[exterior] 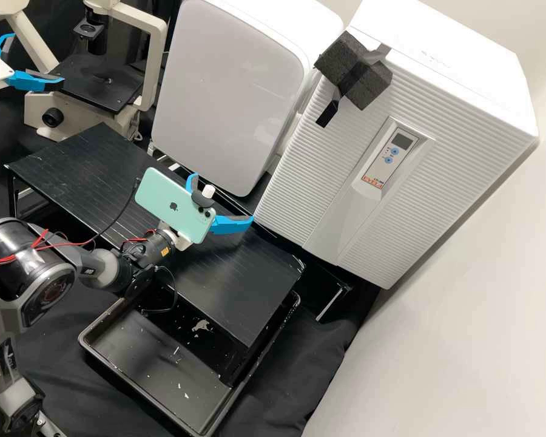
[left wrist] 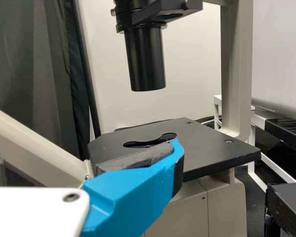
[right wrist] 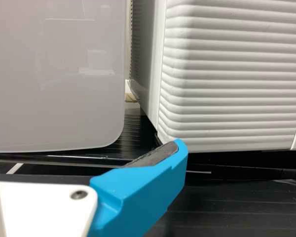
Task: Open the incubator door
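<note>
Right hand (exterior: pixel 222 199) above the black rack (exterior: pixel 242 285), fingers wide apart, near the ribbed incubator (exterior: pixel 394 145).

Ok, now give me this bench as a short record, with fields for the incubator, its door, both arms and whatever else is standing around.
incubator: white, control panel on its front
door: ribbed front, closed
on incubator: black foam, taped at the front's upper edge
right pincer: open, near the door's lower corner; touching or not, cannot tell
left pincer: open, by the microscope
phone: pale green, mounted on the right arm
beside incubator: smooth-fronted white unit
low down: black stand, black tray
</note>
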